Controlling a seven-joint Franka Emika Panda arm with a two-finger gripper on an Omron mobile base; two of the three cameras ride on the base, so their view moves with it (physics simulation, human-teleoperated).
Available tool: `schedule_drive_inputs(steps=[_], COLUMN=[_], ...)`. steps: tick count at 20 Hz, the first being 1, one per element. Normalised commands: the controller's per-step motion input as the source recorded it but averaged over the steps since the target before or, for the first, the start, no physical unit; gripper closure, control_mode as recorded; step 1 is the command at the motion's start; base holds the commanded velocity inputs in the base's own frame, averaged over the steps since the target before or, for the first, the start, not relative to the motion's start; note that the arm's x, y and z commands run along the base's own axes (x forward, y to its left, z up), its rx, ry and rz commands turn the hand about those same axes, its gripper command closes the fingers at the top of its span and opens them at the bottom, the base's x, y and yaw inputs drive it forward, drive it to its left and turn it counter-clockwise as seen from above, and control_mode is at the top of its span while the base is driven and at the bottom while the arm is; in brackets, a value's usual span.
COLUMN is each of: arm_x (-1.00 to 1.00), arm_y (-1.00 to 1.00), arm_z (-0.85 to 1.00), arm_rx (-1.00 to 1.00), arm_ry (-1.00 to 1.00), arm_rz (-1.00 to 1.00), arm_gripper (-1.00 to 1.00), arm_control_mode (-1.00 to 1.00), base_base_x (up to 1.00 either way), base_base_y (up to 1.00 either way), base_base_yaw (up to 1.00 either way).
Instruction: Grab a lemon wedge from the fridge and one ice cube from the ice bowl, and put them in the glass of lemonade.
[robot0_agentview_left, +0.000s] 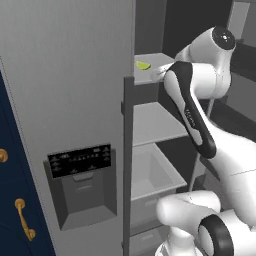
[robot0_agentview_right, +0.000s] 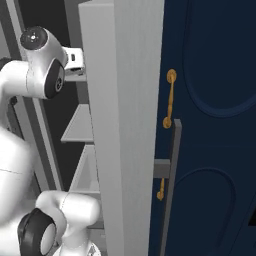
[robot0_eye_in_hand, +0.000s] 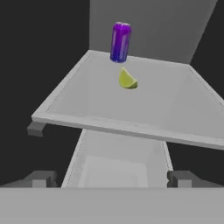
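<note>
You see a purple can (robot0_eye_in_hand: 120, 42) standing upright at the back of a grey shelf; to either side you have navy cabinets (robot0_agentview_right: 210, 125) with gold handles (robot0_agentview_right: 170, 99), doors shut

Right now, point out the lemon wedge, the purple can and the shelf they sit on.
lemon wedge (robot0_eye_in_hand: 127, 80), hand view, middle of its yellow-green face.
purple can (robot0_eye_in_hand: 120, 42), hand view, middle of its upright side.
shelf (robot0_eye_in_hand: 175, 105), hand view, bare grey surface right of the wedge.
</note>
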Motion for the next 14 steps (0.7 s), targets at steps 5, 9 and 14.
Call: schedule_drive_inputs(steps=[5, 9, 14], arm_x=[0.67, 0.91, 0.53], arm_y=[0.00, 0.00, 0.00], arm_z=[-0.07, 0.13, 0.29], arm_rx=[0.07, 0.02, 0.00], arm_ry=[-0.07, 0.04, 0.13], arm_rz=[0.00, 0.00, 0.00], arm_gripper=[-1.00, -1.00, -1.00], arm_control_mode=[-1.00, -1.00, -1.00], base_base_x=[0.00, 0.00, 0.00], base_base_y=[0.00, 0.00, 0.00], base_base_yaw=[0.00, 0.00, 0.00])
